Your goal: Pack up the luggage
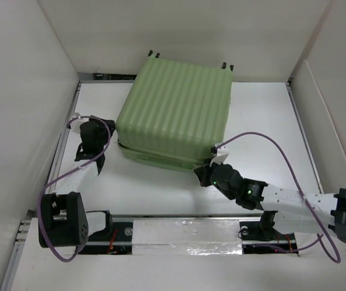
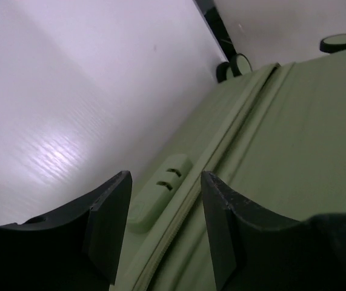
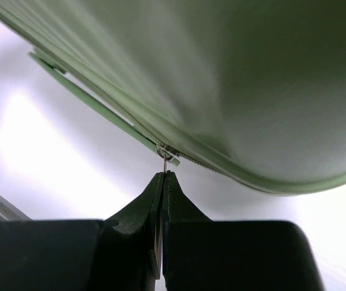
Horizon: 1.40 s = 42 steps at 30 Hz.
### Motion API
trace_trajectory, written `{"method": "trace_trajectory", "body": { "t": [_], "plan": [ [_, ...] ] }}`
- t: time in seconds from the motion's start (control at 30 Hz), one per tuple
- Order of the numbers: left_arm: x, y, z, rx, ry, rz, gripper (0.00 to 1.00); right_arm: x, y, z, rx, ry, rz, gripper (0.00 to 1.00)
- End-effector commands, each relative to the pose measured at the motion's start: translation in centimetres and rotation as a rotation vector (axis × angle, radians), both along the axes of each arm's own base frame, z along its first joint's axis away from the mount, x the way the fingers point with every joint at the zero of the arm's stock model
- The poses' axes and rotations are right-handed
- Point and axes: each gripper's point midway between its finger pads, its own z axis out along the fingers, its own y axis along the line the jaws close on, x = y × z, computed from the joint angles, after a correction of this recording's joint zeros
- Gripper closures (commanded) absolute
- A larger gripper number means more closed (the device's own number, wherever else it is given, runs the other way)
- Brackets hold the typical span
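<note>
White table (image 1: pixel 263 121) — luggage (image 1: pixel 176 109) lengthwise, wheels (image 1: pixel 224 65) far-side

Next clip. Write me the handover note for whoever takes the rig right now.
Left gripper: open, empty, beside the luggage's left side.
Right gripper: shut on the zipper pull at the luggage's near right corner.
Luggage: flat on the table, lid down, wheels at the far edge.
Done: lid down, pull grasped.
Left: run the zipper along the seam. How far it is already zipped, and what is inside, cannot be seen.
</note>
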Motion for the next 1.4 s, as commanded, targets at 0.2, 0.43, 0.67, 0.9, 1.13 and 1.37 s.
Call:
{"method": "trace_trajectory", "body": {
  "t": [0.2,0.43,0.67,0.9,1.13,1.37],
  "plan": [
    [-5.3,-13.2,-1.7,-0.008,-0.068,-0.386,0.53,-3.6,-1.5,1.9,0.059,0.012,0.060,1.00],
    [-12.3,-19.3,-2.5,-0.140,-0.102,-0.511,0.53,-7.1,3.4,2.1,0.066,0.042,0.200,1.00],
    [-15.7,-21.9,0.0,-0.231,-0.156,-0.531,0.54,-13.1,13.1,3.6,-0.009,0.012,0.438,1.00],
    [-16.1,-18.7,3.7,-0.135,-0.237,-0.422,0.57,-15.7,18.5,4.1,0.003,-0.025,0.560,1.00],
    [-11.3,-12.5,7.5,-0.021,-0.324,-0.196,0.35,-15.0,15.4,6.3,0.083,-0.056,0.514,1.00],
    [-0.9,-6.5,12.3,0.004,-0.377,-0.155,0.27,-14.4,10.3,6.2,0.117,-0.043,0.462,1.00]
  ]
}}
